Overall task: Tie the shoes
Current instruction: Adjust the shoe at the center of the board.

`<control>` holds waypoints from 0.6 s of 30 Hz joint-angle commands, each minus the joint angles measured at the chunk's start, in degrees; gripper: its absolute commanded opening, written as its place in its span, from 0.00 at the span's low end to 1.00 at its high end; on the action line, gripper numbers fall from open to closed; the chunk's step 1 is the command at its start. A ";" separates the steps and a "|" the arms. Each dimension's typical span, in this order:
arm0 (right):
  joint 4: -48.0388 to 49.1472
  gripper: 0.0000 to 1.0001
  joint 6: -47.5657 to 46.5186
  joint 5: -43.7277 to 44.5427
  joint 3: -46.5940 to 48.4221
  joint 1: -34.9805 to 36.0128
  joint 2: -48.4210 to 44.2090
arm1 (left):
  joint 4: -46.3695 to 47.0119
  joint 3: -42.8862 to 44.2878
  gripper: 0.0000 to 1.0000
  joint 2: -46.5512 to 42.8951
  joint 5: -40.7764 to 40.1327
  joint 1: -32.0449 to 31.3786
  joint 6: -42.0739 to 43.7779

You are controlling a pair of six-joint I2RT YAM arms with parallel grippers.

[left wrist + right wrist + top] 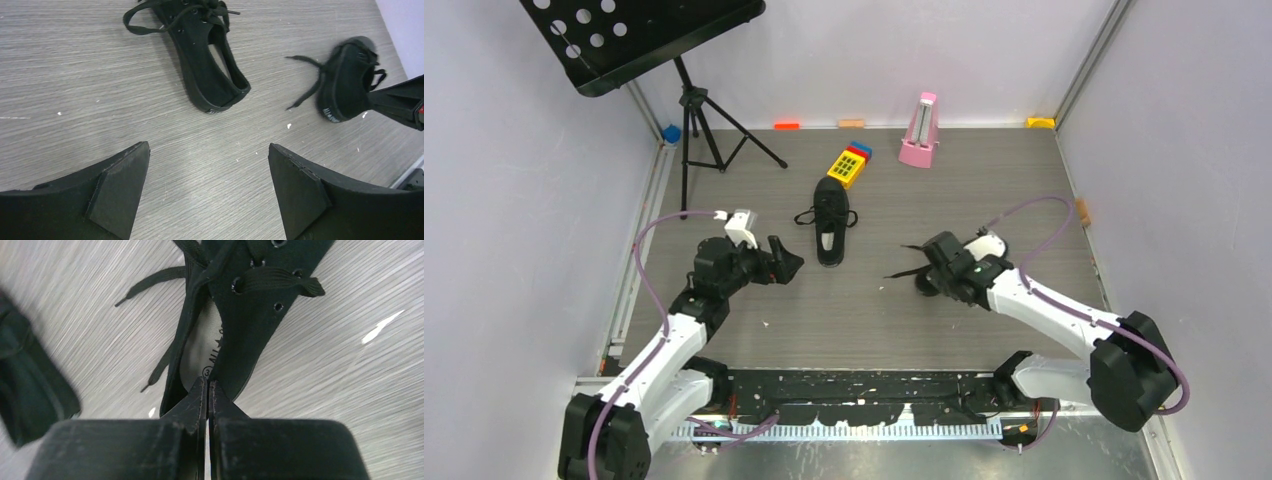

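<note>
Above the table point(874, 320), the right gripper point(206, 382) pinches one shoe point(250, 315) (laces point(150, 282) loose); the left gripper point(207, 147) hangs open near the second shoe point(205, 75).

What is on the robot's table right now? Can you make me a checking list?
Surface: grey wood-look table, with a few white specks.
Job's things: one black shoe sits on its sole mid-table. The other shoe is pinched by its side wall, and its laces trail loose.
Clutter: yellow button toy, pink metronome, black music stand, small coloured blocks along the back wall.
Grippers: left gripper is open and empty above bare table. The right gripper has its fingers shut on the other shoe.
Cables: a purple cable loops along each arm.
Surroundings: pale walls on three sides.
</note>
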 commanded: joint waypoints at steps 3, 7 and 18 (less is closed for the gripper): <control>7.45 0.14 18.84 3.02 7.15 13.22 1.10 | 7.54 -0.31 0.91 1.42 6.23 -0.34 -0.62; 19.19 0.70 10.16 -1.58 13.09 15.02 6.04 | 9.81 -0.24 0.88 3.42 8.99 -1.50 -0.22; 8.15 0.78 -30.99 -11.55 14.84 -7.26 -0.83 | 6.25 3.18 0.82 8.62 -6.12 -28.11 0.41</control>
